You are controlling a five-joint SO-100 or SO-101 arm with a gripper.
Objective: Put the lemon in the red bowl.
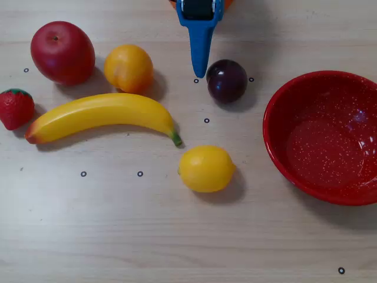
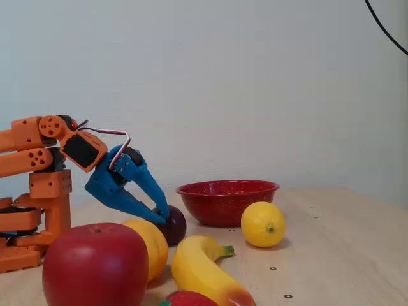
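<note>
The lemon [image 1: 206,169] lies on the wooden table near the middle of the overhead view, with its nub toward the red bowl. In the fixed view the lemon [image 2: 262,224] sits just in front of the bowl. The red bowl [image 1: 283,118] stands empty at the right edge; its wall also shows in the fixed view [image 2: 217,207]. My blue gripper [image 1: 200,73] points down from the top edge, well behind the lemon. In the fixed view the gripper [image 2: 163,215] hangs low with its fingers closed together and empty, its tip beside a dark plum.
A dark plum [image 1: 227,81] sits right of the gripper tip. An orange-tinted fruit [image 1: 128,68], a red apple [image 1: 62,52], a banana [image 1: 103,115] and a strawberry [image 1: 15,107] lie at the left. The orange arm base [image 2: 38,191] stands left in the fixed view.
</note>
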